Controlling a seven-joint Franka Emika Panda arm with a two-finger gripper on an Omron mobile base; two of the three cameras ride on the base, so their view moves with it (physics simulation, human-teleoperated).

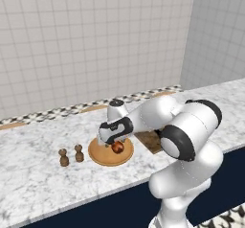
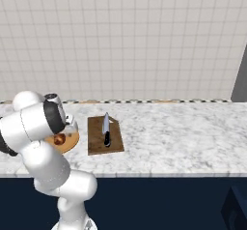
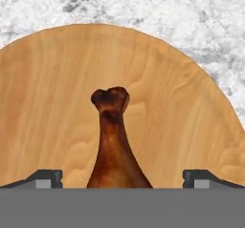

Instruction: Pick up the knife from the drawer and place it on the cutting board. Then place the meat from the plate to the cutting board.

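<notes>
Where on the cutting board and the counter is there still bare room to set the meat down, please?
On the cutting board, the strip left of the knife is bare, as is a narrower strip on the knife's right. The marble counter to the right of the board is open. It is crowded around the plate, where the open gripper hovers over the meat, with two shakers beside the plate.

No text, label, brand, number or sign is readable anywhere.

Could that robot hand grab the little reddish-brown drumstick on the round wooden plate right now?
Probably yes. The gripper hangs over the round tan wooden plate with its fingers spread either side of the glossy reddish-brown drumstick, nothing between.
</notes>
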